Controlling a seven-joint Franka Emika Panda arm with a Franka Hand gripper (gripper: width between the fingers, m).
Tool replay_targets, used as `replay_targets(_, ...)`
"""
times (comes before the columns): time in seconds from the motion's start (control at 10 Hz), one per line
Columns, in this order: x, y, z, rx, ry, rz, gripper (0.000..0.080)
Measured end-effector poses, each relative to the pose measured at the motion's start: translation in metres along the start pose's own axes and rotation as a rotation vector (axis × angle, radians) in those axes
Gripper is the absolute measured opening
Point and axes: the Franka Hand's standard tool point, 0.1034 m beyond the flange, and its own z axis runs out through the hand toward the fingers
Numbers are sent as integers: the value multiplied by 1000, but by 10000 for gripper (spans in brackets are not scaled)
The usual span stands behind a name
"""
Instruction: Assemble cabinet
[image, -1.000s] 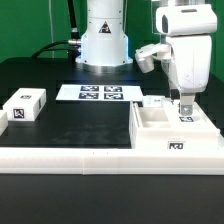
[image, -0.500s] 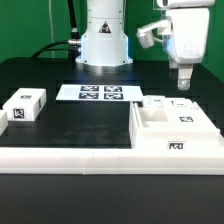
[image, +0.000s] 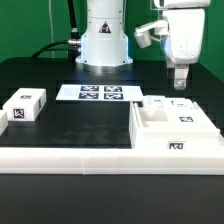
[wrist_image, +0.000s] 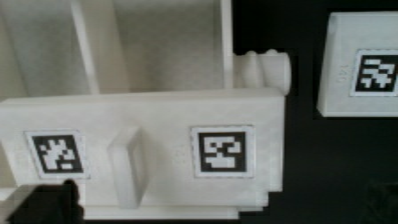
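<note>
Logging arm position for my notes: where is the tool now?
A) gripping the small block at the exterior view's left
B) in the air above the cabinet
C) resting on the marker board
B: the tool hangs clear above the cabinet, touching nothing.

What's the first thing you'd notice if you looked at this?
The big white robot arm at the back, its gripper hanging above the white cabinet on the exterior view's right. Then the black-and-white tags, on the marker board in the middle and on a small block at that view's left.
</note>
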Motion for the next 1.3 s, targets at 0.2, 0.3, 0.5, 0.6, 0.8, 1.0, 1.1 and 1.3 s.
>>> replay_targets(0.2, -5, -23, 2, 13, -7, 16, 797)
replay_targets(0.3, -8, -40, 4, 18, -9, 15, 797)
replay_targets(0.5, -11, -67, 9, 28, -11, 26, 797)
replay_targets(0.6, -12, -71, 11, 28, -9, 35, 797)
replay_targets(0.8, -12, -70, 11, 29, -10, 36, 797)
replay_targets(1.0, -12, -75, 14, 29, -7, 34, 797)
replay_targets(1.1, -12, -83, 17, 29, -2, 32, 797)
replay_targets(1.3, -14, -95, 29, 38, 7, 35, 797)
